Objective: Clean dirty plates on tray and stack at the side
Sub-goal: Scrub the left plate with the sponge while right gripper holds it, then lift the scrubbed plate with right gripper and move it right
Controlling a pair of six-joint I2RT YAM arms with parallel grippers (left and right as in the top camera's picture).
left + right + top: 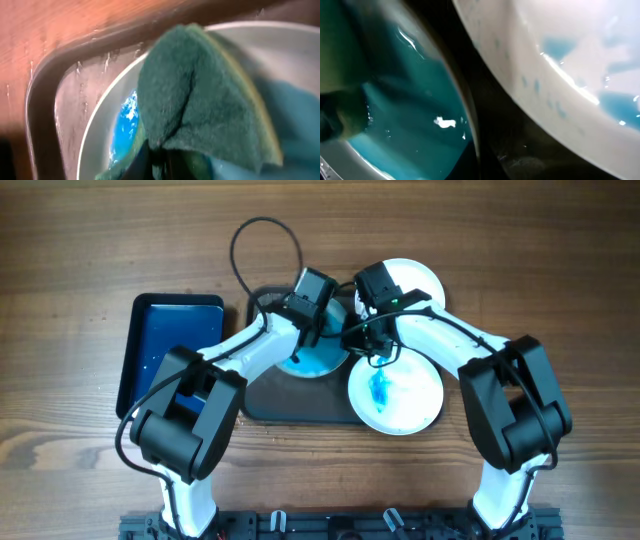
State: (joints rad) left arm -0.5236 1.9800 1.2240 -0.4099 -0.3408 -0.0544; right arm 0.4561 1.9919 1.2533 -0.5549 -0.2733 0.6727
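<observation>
Left wrist view: sponge (200, 90) is being held by left claw (315, 335) on blue-filmed plate (318, 363) in tray (290, 405); right claw (366, 338) state cannot be told. Flat, even pressure is being called for.

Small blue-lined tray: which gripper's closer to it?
Left. The left gripper, holding a green sponge, is over the blue-wet plate just to the right of the small tray. The right gripper sits farther right, holding that plate's far edge.
</observation>
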